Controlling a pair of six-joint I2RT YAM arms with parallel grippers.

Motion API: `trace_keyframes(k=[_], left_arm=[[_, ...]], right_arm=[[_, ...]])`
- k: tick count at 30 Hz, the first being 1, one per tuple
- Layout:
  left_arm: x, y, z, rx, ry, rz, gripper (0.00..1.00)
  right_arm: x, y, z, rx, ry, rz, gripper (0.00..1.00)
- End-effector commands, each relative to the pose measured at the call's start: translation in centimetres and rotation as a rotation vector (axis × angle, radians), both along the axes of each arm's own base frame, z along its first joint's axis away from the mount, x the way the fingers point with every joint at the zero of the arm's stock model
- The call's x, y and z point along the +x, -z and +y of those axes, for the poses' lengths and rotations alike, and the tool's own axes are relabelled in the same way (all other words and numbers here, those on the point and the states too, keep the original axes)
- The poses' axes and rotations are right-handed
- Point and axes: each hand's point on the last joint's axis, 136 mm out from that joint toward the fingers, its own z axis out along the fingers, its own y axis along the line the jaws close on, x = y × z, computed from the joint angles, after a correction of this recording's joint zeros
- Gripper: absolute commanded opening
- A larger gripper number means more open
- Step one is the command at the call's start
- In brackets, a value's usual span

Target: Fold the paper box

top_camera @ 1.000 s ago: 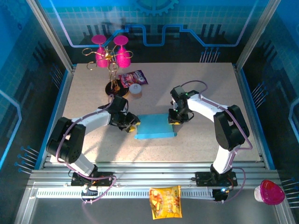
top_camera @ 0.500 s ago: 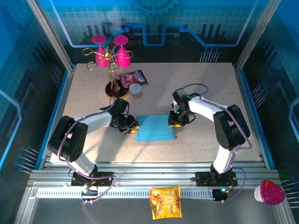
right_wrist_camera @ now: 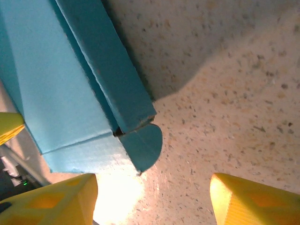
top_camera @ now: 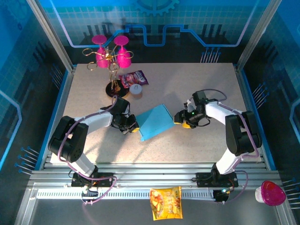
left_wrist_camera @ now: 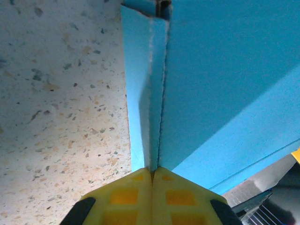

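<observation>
Nearest, on the base side of the paper box (top_camera: 154, 121) and well apart from it: orange snack packet (top_camera: 165, 202) on the front rail, pink-lidded tub (top_camera: 270, 193) further right. Neither is in play.

Paper box: light blue, on the bench (top_camera: 206, 89) between the two arms, partly closed. Long axis runs diagonally, near-left to far-right.

Left end effector (top_camera: 133, 125): at the box's near-left end, fingers together, clamped on a thin doubled edge of the cardboard.

Right end effector (top_camera: 182, 120): just beside the box's far-right end, fingers apart, holding nothing. A rounded tuck flap (right_wrist_camera: 143, 143) sticks out of that end, ahead of the open fingers; no contact that I can make out.

Judgement: the left anchors, so the right is the free arm and nearer the open end. The coming move turns on meeting that flap along the long axis. Nothing stands between them.

Beyond the box, far-left: white cup (top_camera: 136, 90), purple packet (top_camera: 135, 78), stand of pink glasses (top_camera: 112, 56). All well apart, no obstruction.
</observation>
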Motion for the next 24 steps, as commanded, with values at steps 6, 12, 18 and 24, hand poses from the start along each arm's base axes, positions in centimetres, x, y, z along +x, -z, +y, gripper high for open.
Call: trace_keyframes(k=[6, 12, 18, 24], left_arm=[[-1.9, 2.0, 1.1, 0.067, 0.059, 0.071, 0.00], [-2.2, 2.0, 2.1, 0.078, 0.064, 0.061, 0.00], [-2.2, 1.9, 2.5, 0.063, 0.068, 0.045, 0.00], [-2.3, 2.1, 3.3, 0.065, 0.059, 0.048, 0.00]], right_arm=[[1.4, -1.8, 2.3, 0.212, -0.026, -0.061, 0.67], [3.0, -1.1, 0.6, 0.118, 0.000, -0.047, 0.68], [5.3, -2.1, 0.8, 0.089, -0.044, -0.107, 0.68], [5.8, -1.8, 2.1, 0.144, -0.113, -0.082, 0.69]])
